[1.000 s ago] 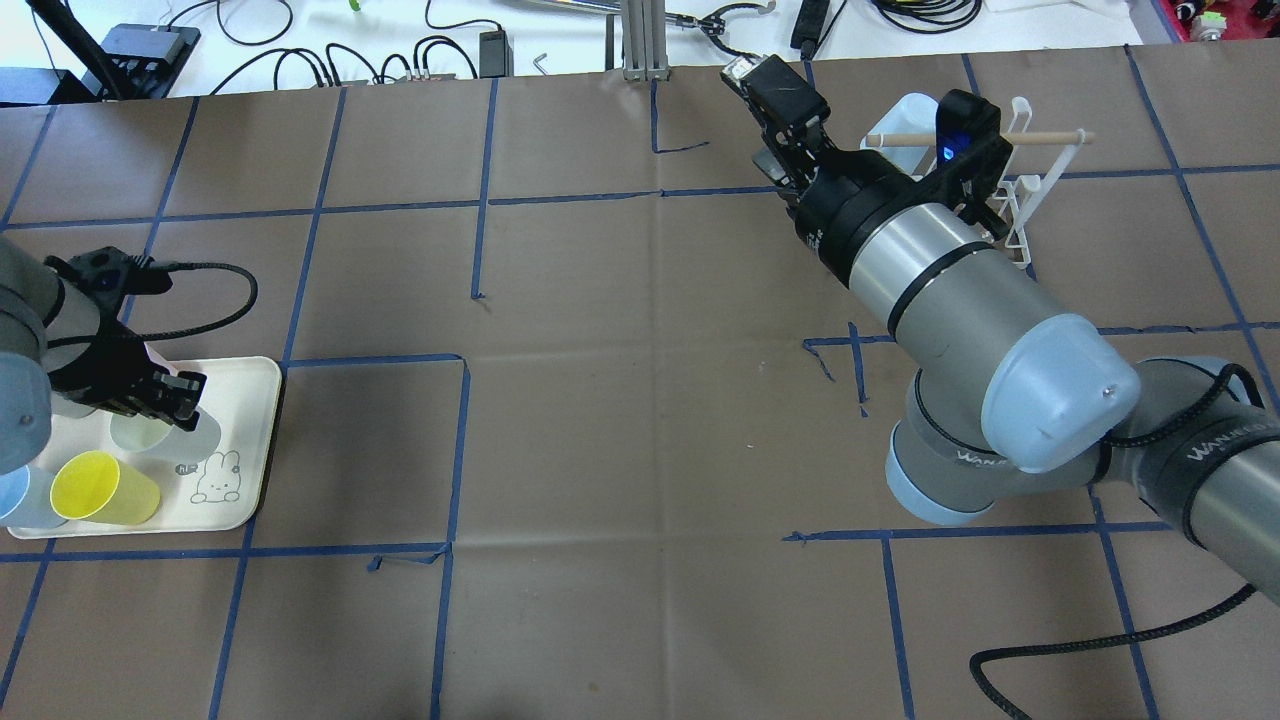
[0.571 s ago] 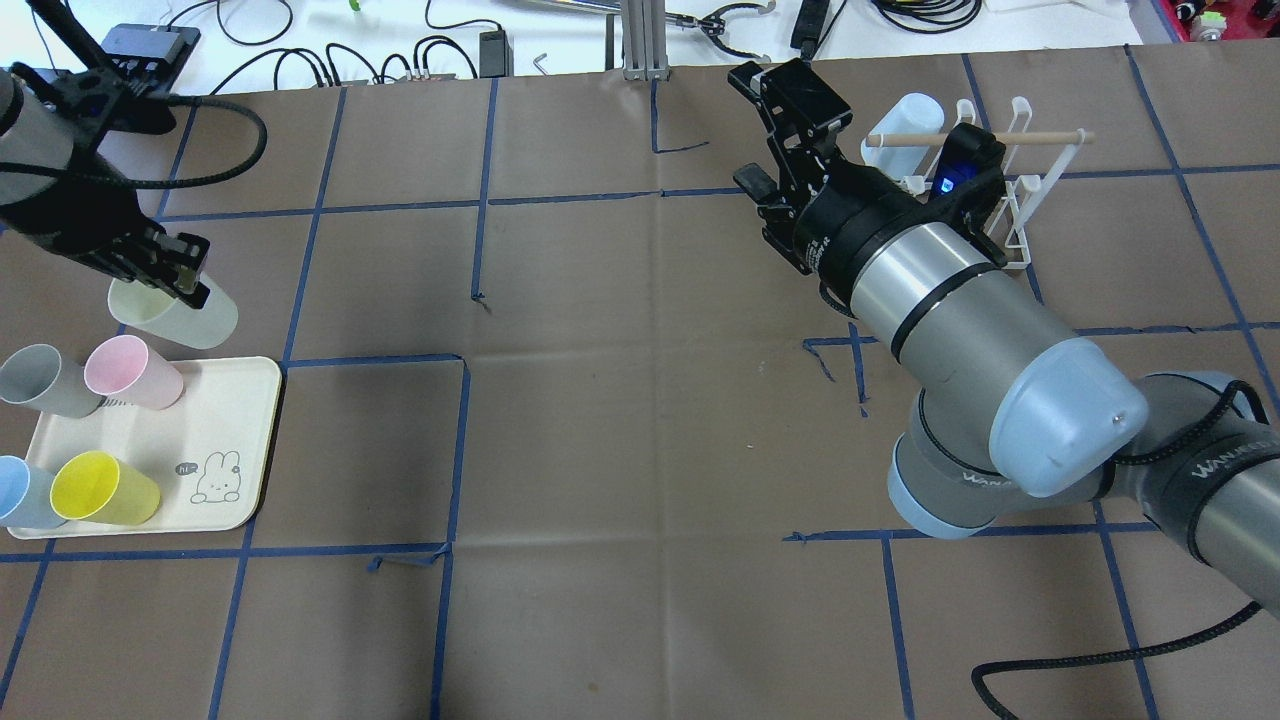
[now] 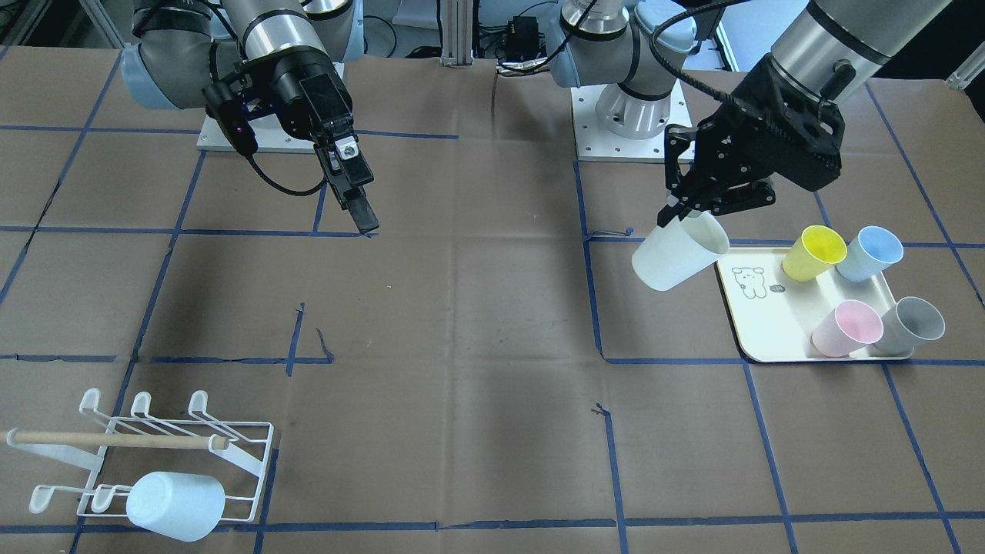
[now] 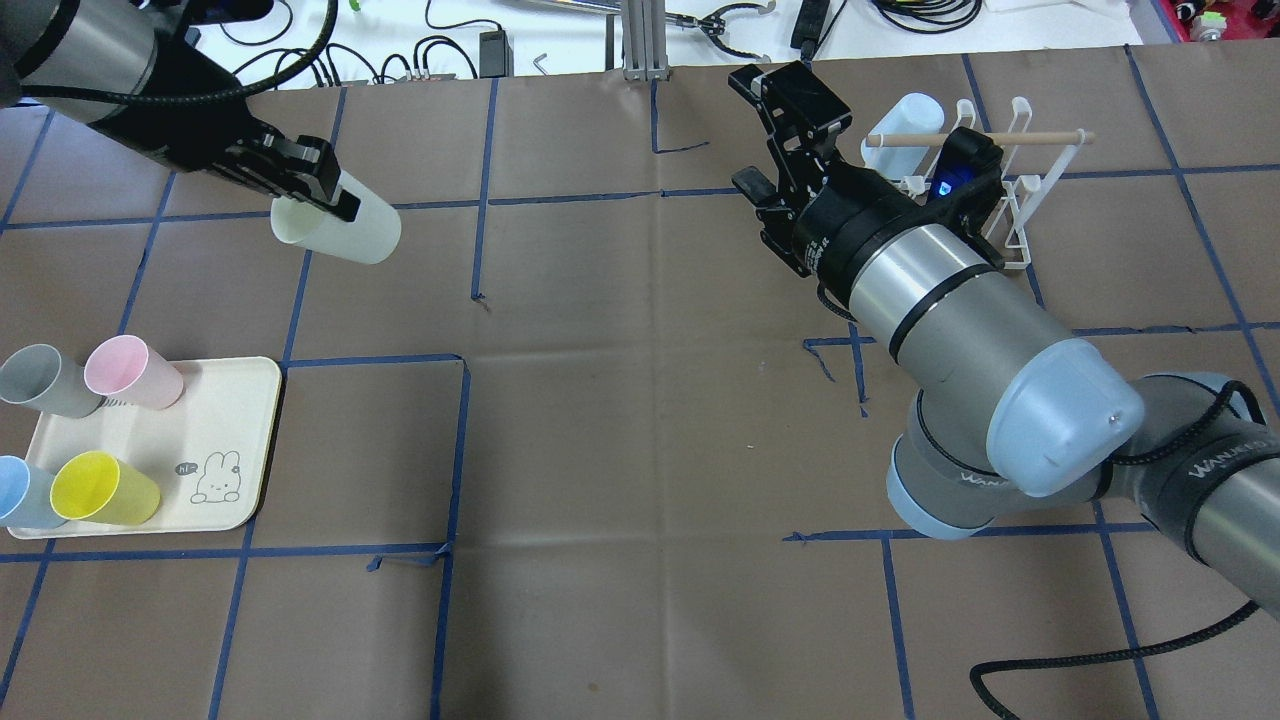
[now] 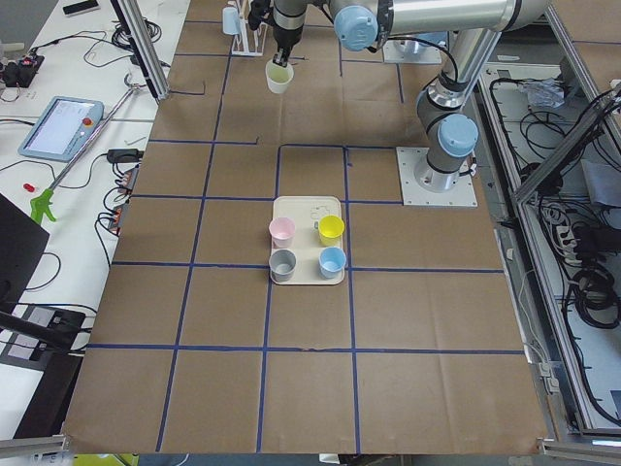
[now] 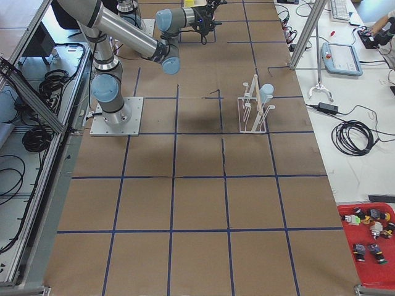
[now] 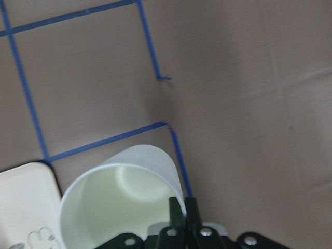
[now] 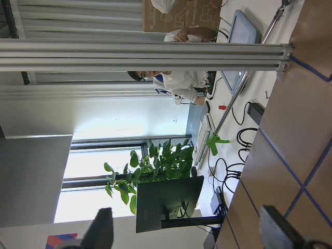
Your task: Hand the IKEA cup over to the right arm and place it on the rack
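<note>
My left gripper (image 4: 335, 198) is shut on the rim of a pale cream IKEA cup (image 4: 345, 230), which hangs tilted above the table beyond the tray. The left wrist view shows its fingers pinching the wall of that cup (image 7: 119, 199), whose mouth faces the camera. The front view has the same cup (image 3: 677, 252) under the gripper (image 3: 679, 214). My right gripper (image 4: 755, 130) is open and holds nothing, in the air left of the rack (image 4: 1005, 195). Its fingertips stand wide apart in the right wrist view, gripper (image 8: 189, 238). A pale blue cup (image 3: 175, 504) hangs on the rack (image 3: 177, 438).
A cream tray (image 4: 235, 410) at the near left carries a grey cup (image 4: 40, 380), a pink cup (image 4: 130, 372), a yellow cup (image 4: 100, 488) and a blue cup (image 4: 18, 495). Cables and gear lie beyond the table's far edge. Blue tape lines cross the brown table.
The left arm has lifted the cream cup off the tray and carried it away and toward the table's middle. The right gripper barely moved near the rack, then held still.
</note>
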